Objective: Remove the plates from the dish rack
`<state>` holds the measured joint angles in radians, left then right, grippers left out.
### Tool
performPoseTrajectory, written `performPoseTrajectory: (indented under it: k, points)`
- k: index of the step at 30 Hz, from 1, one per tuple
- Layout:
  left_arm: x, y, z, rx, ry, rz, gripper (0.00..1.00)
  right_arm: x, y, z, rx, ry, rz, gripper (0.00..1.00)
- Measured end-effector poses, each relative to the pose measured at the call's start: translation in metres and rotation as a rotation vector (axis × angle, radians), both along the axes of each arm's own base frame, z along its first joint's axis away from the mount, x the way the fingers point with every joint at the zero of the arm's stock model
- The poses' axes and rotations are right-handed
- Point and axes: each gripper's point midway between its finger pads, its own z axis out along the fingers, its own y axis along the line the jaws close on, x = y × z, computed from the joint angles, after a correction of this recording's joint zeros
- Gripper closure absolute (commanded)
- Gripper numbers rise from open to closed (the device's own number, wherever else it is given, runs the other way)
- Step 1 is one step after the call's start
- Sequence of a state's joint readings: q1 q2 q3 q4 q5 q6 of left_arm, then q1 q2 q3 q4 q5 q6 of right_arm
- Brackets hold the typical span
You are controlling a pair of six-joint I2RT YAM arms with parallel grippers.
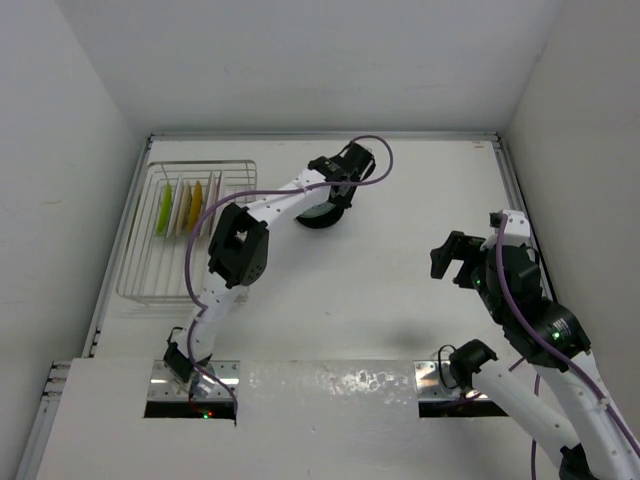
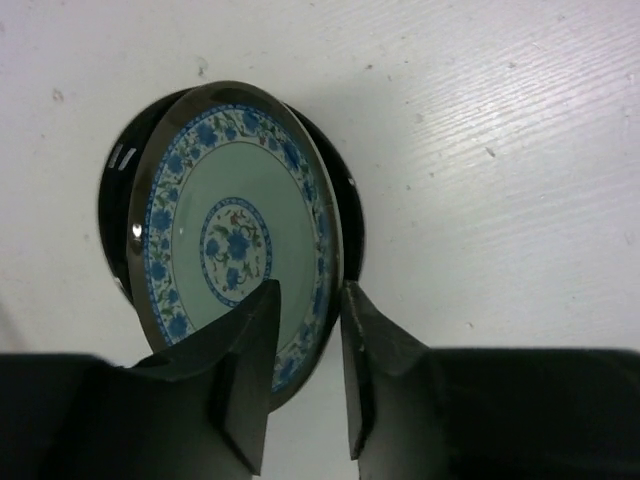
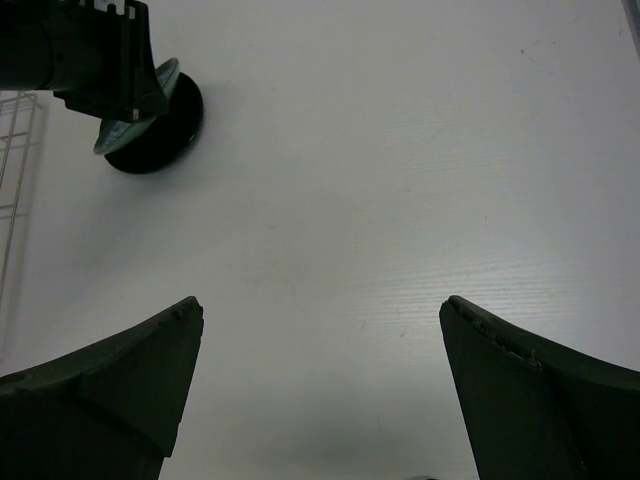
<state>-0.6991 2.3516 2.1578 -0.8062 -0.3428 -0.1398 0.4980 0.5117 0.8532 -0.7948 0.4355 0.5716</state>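
Observation:
The teal-blue patterned plate [image 2: 235, 250] leans tilted on a black round dish [image 2: 108, 205] out on the table. My left gripper [image 2: 308, 290] straddles its lower rim with the jaws parted a little, open, and a gap shows between them. From above, the left gripper [image 1: 333, 195] hangs over that dark stack [image 1: 322, 218]. The dish rack [image 1: 150, 270] stands at the far left. In its slots stand a lime green plate [image 1: 163, 210], a white one [image 1: 182, 208] and a yellow-brown one [image 1: 197, 207]. My right gripper [image 3: 322, 302] is open and empty above bare table at the right [image 1: 450, 262].
White walls close in the table on the left, back and right. In the right wrist view the rack's wire edge [image 3: 15, 160] shows at the far left, with the left arm's wrist [image 3: 95, 55] above the stacked dishes [image 3: 160, 130].

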Motion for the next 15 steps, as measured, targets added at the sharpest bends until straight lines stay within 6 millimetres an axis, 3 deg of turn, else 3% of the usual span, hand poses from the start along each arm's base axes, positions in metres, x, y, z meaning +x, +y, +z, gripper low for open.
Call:
performPoseTrajectory:
  k: [4, 8, 10, 12, 15]
  points:
    - [-0.002, -0.002, -0.007, 0.000, 0.014, -0.001, 0.50, 0.000, 0.000, 0.000, 0.000, 0.000, 0.000, 0.01]
    - [-0.003, 0.000, -0.007, 0.010, 0.007, 0.021, 0.35, 0.000, 0.000, 0.000, 0.000, 0.000, 0.000, 0.01]
    - [-0.002, 0.004, -0.006, 0.026, -0.001, 0.039, 0.14, 0.000, 0.000, 0.000, 0.000, 0.000, 0.000, 0.01]
    - [-0.002, 0.009, -0.005, 0.043, -0.008, 0.064, 0.00, 0.000, 0.000, 0.000, 0.000, 0.000, 0.000, 0.01]
    - [-0.003, 0.021, 0.000, 0.076, -0.020, 0.108, 0.00, 0.000, 0.000, 0.000, 0.000, -0.001, 0.000, 0.01]
